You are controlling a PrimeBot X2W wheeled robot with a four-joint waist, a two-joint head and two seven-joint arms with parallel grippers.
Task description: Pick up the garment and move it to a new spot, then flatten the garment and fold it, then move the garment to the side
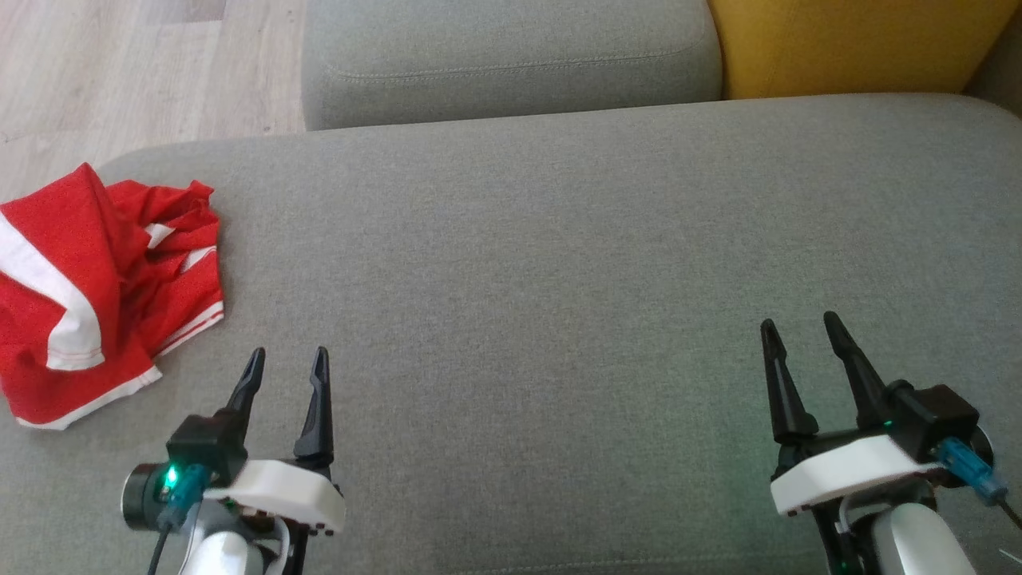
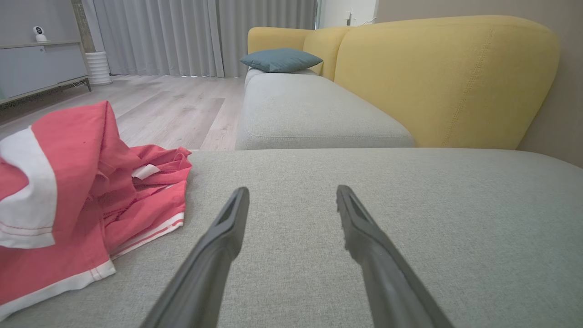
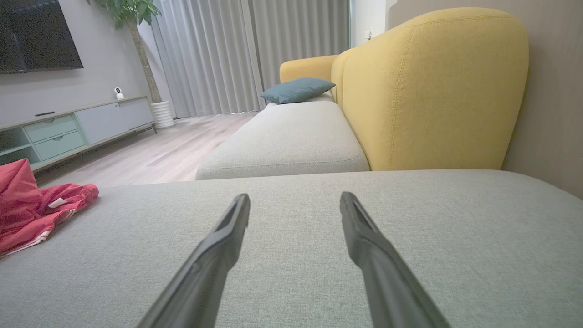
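Open grey cushion [image 1: 559, 279] ahead; crumpled red garment [image 1: 96, 287] at left, yellow backrest [image 1: 846, 44] beyond

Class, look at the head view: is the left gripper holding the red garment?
No, the left gripper stands open, apart from the red garment crumpled on the grey cushion.

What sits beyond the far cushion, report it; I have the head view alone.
Observer: A teal pillow lies at the far end of that grey seat, against the yellow backrest.
Operator: Now give me the garment's shape from the side.
Observer: The red garment is heaped, with one fold standing up in a peak. It lies apart from the open left gripper.
Operator: Tell me what stands across the floor.
Observer: A low cabinet with a small white camera on top, and grey curtains further along.
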